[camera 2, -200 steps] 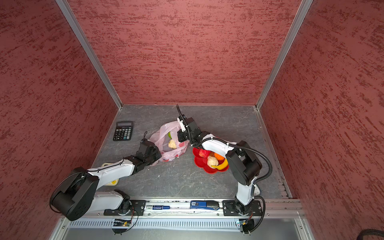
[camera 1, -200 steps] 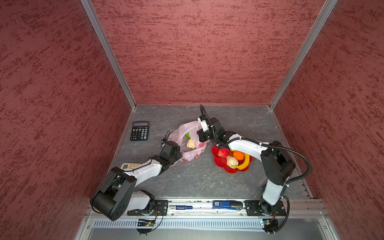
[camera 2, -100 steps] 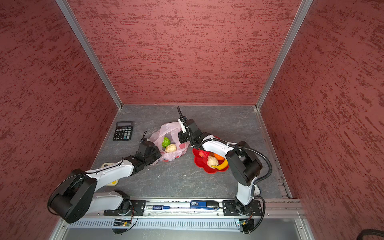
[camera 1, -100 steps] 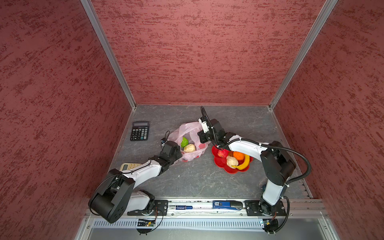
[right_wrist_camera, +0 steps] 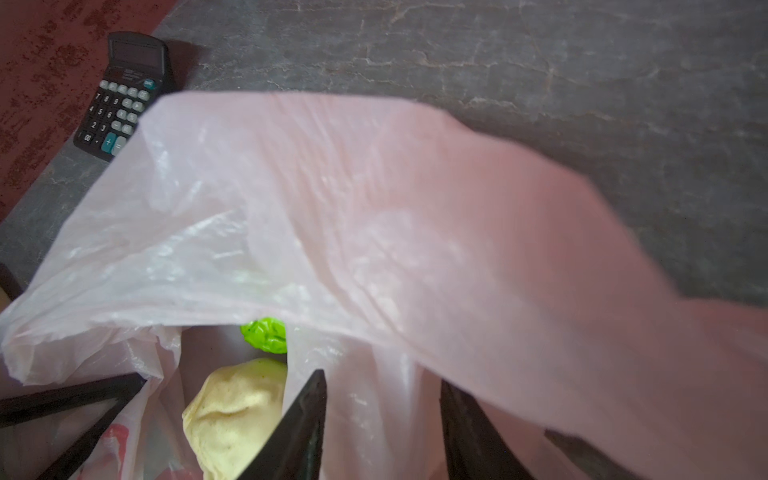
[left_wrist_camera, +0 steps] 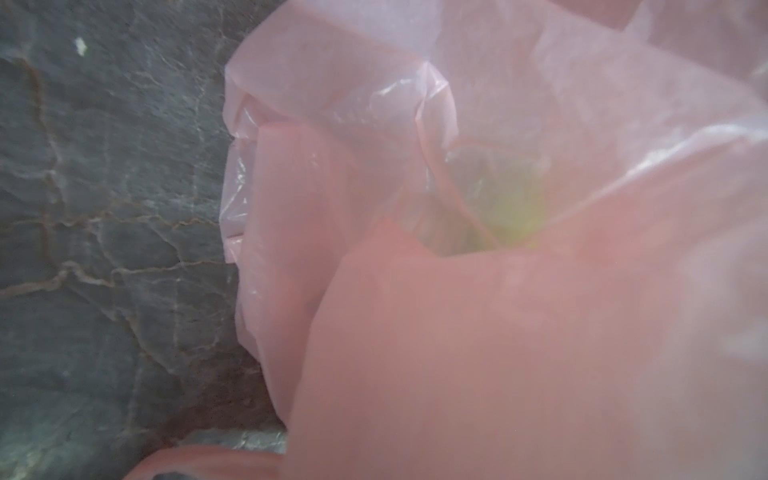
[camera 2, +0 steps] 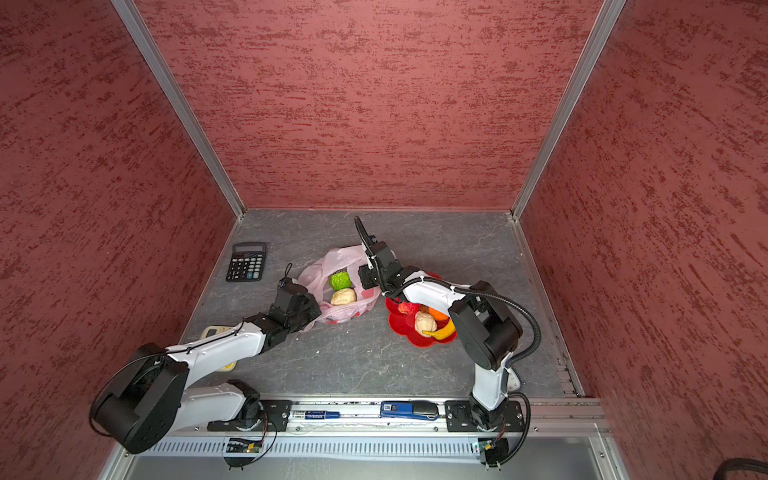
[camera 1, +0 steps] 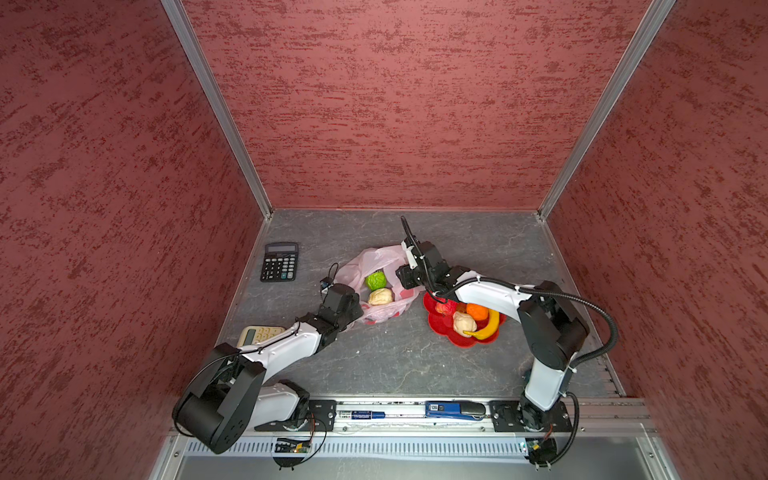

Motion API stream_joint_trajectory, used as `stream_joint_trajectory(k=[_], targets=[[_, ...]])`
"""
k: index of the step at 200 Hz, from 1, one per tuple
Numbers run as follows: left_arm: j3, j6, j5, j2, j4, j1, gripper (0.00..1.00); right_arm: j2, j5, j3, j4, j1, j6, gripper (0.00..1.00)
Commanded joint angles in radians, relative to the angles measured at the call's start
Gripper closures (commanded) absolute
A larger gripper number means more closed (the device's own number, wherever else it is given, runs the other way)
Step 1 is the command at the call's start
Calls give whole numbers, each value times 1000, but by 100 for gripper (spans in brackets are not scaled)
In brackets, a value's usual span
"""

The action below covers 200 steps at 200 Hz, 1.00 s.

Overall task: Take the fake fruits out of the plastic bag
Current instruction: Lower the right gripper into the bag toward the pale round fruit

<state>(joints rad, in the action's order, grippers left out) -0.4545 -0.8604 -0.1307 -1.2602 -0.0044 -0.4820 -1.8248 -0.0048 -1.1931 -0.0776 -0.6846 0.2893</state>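
from my console, the grey veined table (camera 1: 395, 361) took up the whole floor of the red-walled cell. on it, left of centre, lay the plastic bag (camera 1: 374, 257), pale pink and crumpled, its mouth gaping upward in both top views. just right of the bag sat the red flower-shaped dish (camera 1: 478, 343), close to it; i could not tell whether the two touched.

the left gripper (camera 1: 357, 306) was at the bag's near left edge, closed, with pink film bunched at its tip, so i read it as pinching the bag. its wrist camera showed film pressed close and bare table beside it, so the fingers were hidden from me. the right gripper (right_wrist_camera: 382, 379) stood at the bag's right rim, between bag and dish. its fingers (right_wrist_camera: 305, 428) were partly apart, with loose film across the gap and nothing clamped.

a black calculator (camera 1: 279, 262) lay well apart by the left wall.

inside the bag, just beside the right gripper, sat a cream lumpy fruit (camera 1: 380, 296) and, touching it on the far side, a bumpy green ball (camera 1: 375, 280). in the dish lay a banana (camera 1: 487, 327), another cream lump (camera 1: 464, 322), an orange (camera 1: 477, 311) and a red fruit (camera 1: 445, 307).
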Motion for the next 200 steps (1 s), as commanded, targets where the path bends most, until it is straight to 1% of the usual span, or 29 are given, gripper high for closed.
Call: stream_joint_trajectory(k=[1,39,59,96,114,141,161,200], targets=[[12,-9,-18,18,-16,-4,99,67,44,24,-59,-7,15,50],[7,-7,-21,22,-25,-4,99,170,88,78,-140,-26,34,46],[4,-8,-26,23,-27,-7,99,235,92,100,-177,-34,47,43],[0,-11,-24,21,-26,-10,99,299,82,87,-268,-55,85,43],[0,-13,-27,23,-27,-16,99,309,88,59,-295,-85,97,43],[-5,-17,-27,22,-27,-23,99,262,74,-20,-298,-136,120,43],[-10,-17,-32,25,-32,-30,99,178,58,-94,-296,-161,135,43],[-16,-15,-34,31,-44,-33,99,16,16,-194,-269,-172,134,42]])
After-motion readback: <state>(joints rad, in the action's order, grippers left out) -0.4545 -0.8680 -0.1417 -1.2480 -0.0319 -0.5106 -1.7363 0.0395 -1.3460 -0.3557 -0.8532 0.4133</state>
